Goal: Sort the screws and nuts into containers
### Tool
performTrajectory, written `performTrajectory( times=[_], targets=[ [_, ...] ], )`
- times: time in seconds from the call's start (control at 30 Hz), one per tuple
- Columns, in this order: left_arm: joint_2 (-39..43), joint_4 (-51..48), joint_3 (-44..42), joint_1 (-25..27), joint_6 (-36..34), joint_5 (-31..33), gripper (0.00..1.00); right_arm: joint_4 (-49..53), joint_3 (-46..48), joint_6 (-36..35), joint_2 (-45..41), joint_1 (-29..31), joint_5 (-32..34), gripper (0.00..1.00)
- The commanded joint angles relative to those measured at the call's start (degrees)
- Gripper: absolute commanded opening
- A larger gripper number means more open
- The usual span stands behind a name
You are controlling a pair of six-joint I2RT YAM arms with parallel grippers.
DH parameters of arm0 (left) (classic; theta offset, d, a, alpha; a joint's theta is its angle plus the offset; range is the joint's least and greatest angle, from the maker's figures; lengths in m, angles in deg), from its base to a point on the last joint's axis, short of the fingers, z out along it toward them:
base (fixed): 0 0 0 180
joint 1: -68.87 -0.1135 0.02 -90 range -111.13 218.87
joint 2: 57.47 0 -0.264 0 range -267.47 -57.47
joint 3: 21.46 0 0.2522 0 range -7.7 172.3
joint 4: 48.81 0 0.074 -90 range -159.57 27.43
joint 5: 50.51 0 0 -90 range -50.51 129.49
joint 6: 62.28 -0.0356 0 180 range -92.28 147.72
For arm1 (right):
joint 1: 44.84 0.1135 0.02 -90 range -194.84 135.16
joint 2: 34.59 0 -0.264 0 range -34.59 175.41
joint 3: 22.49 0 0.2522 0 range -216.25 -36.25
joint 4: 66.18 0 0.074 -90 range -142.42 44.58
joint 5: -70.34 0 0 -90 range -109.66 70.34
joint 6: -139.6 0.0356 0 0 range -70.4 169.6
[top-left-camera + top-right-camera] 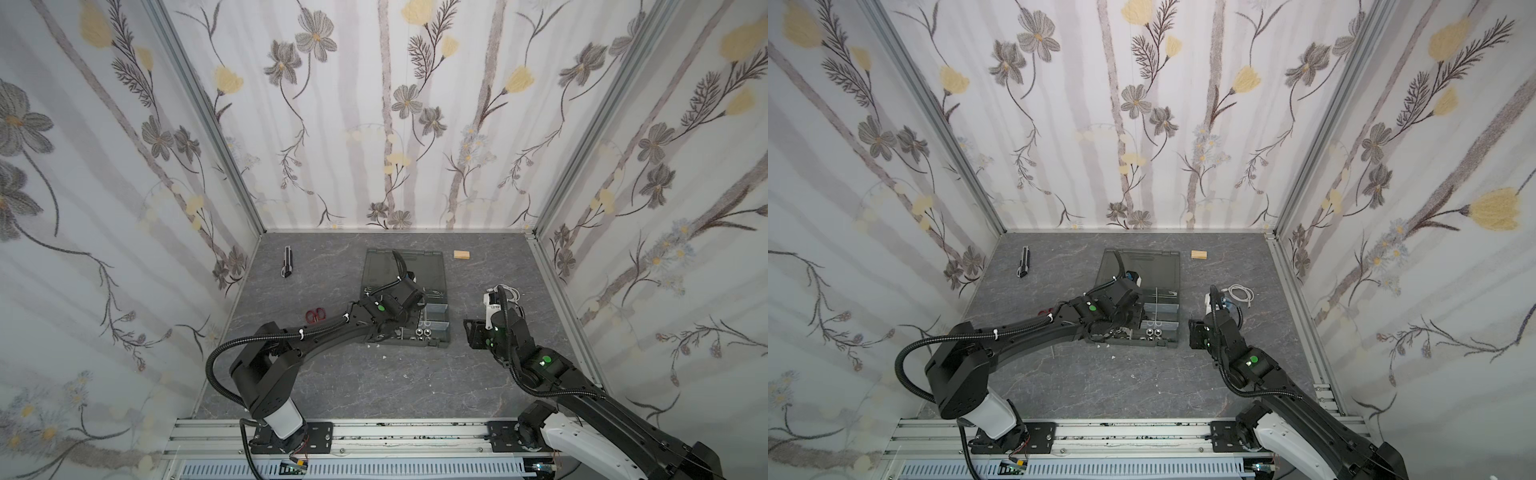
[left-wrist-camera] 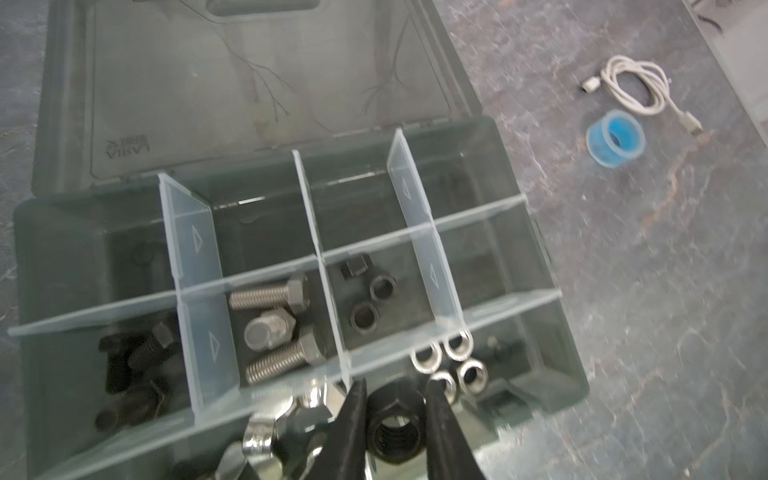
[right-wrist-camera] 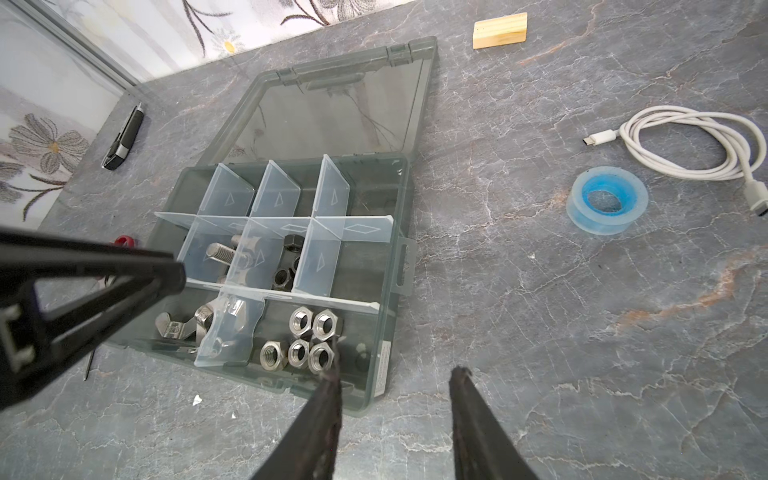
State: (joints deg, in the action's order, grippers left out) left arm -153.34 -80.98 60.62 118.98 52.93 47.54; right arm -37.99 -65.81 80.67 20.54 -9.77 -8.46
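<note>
The dark grey organizer case (image 1: 445, 341) lies open, its lid (image 2: 249, 83) flat behind it. Its containers hold black screws (image 2: 141, 357), silver screws (image 2: 270, 328), black nuts (image 2: 370, 299), silver nuts (image 2: 453, 361) and wing nuts (image 2: 291, 424). My left gripper (image 2: 395, 386) is shut on a black hex nut (image 2: 395, 428), which hangs over the case's near row between the wing nuts and the silver nuts. My right gripper (image 3: 397, 361) is open and empty, low over the table just right of the case's near corner; it also shows in a top view (image 1: 473, 334).
A wooden block (image 1: 461, 254) lies at the back right, a utility knife (image 1: 287, 261) at the back left, and red-handled scissors (image 1: 316, 314) left of the case. A blue tape roll (image 3: 606, 199) and a coiled white cable (image 3: 685, 141) lie right of the case.
</note>
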Motion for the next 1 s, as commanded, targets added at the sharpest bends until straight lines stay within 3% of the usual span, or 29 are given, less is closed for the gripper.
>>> performTrajectory(
  times=[0.0,0.3,0.37,0.5,0.57,0.77,0.97],
  targets=[
    [-3.3,3.1,3.3,-1.1,-2.5,-2.6,0.23,0.8,-0.1,0.9,-0.6,0.0,1.5,0.44],
    [-9.0,3.4,5.5,-1.6,-2.8,-2.4,0.26,1.8,0.0,0.9,-1.2,-0.1,2.3,0.44],
    [-9.3,3.6,5.4,-1.6,-2.6,-2.5,0.33,1.7,0.0,0.9,-0.9,-0.2,2.2,0.44],
    [-8.9,4.2,5.4,-1.6,-2.4,-1.7,0.56,1.6,0.1,0.9,-0.6,-0.2,2.3,0.44],
    [-8.6,4.5,5.4,-1.6,-2.4,-1.3,0.62,1.6,0.0,0.9,-0.6,-0.1,2.3,0.44],
    [-6.1,5.9,4.2,-1.6,-2.1,1.5,0.69,1.5,0.1,0.8,-0.7,-0.3,2.9,0.45],
    [2.3,11.3,-3.2,-1.8,-2.5,8.3,0.72,1.5,-0.3,0.2,-0.8,-0.8,5.6,0.46]
  ],
)
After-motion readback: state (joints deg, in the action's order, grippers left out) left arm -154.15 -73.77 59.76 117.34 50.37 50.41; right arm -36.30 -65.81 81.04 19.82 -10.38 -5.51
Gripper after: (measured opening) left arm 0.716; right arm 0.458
